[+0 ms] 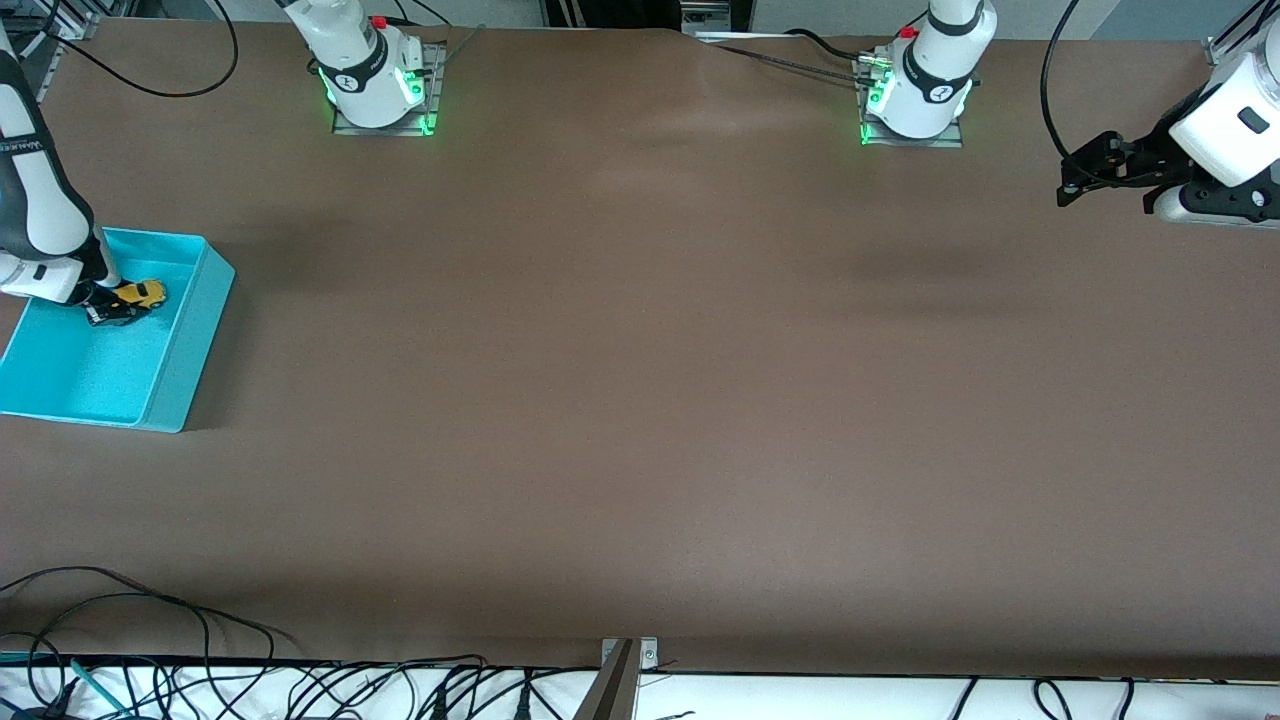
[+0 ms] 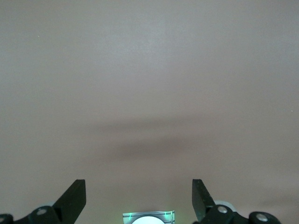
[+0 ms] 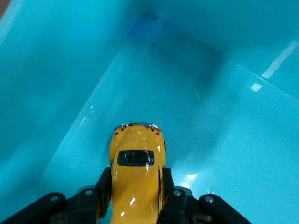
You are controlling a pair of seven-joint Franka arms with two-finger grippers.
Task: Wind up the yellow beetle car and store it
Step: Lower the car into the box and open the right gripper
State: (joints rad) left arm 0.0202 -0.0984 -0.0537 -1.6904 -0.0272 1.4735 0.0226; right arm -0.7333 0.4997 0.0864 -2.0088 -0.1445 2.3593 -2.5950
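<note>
The yellow beetle car [image 1: 140, 294] is inside the teal bin [image 1: 190, 345] at the right arm's end of the table. My right gripper [image 1: 112, 303] is shut on the car's sides, low in the bin. In the right wrist view the car [image 3: 137, 175] sits between the two black fingers [image 3: 103, 186], its rounded end pointing toward a corner of the bin floor [image 3: 187, 107]. I cannot tell whether its wheels touch the floor. My left gripper [image 1: 1090, 175] is open and empty, held high over the bare table; its fingers [image 2: 74, 198] stand wide apart.
The left arm's base [image 1: 925, 85] and the right arm's base [image 1: 370, 80] stand at the edge of the brown table farthest from the front camera. Cables [image 1: 150, 690] lie along the edge nearest that camera.
</note>
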